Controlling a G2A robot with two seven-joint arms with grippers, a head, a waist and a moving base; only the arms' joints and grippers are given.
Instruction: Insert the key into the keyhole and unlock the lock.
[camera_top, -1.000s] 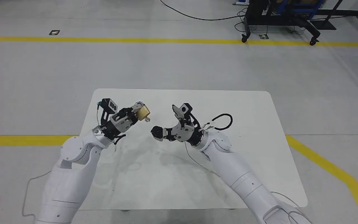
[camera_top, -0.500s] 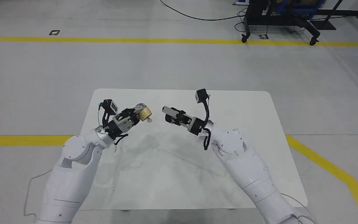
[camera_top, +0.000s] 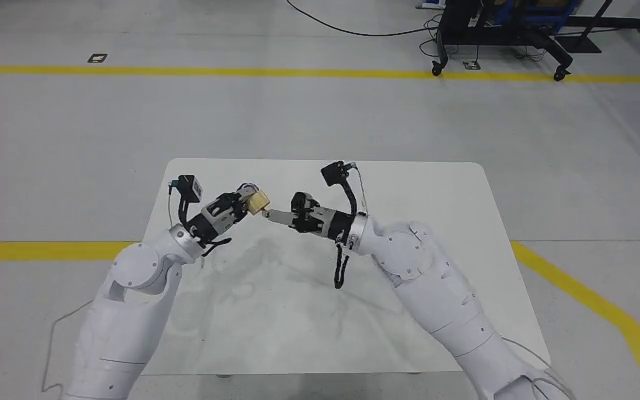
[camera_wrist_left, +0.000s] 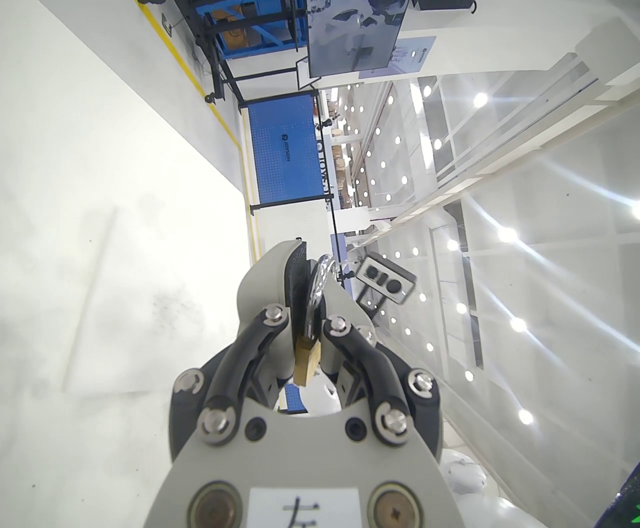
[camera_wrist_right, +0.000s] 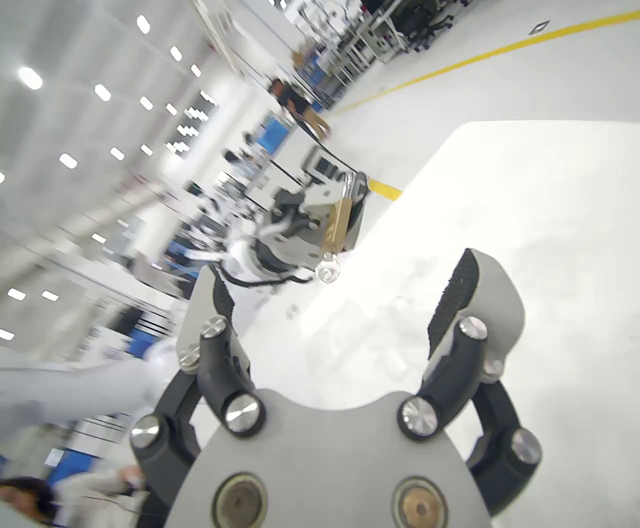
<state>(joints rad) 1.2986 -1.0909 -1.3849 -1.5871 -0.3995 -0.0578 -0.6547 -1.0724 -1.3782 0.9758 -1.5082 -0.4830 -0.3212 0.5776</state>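
In the top view the left gripper (camera_top: 249, 202) holds the lock (camera_top: 259, 203) above the desk (camera_top: 440, 200), we think to present its keyhole to the right gripper (camera_top: 284, 216) just beside it. In the left wrist view its fingers (camera_wrist_left: 272, 285) close on the shackle (camera_wrist_left: 317, 287); the keyhole is hidden. In the right wrist view the fingers (camera_wrist_right: 492, 295) stand wide apart, empty; the silver piece touching the lock's body is maybe the key (camera_wrist_right: 327, 271).

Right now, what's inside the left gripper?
A brass padlock, clamped in the left gripper. Its silver shackle pokes out; the pads hide part of it.
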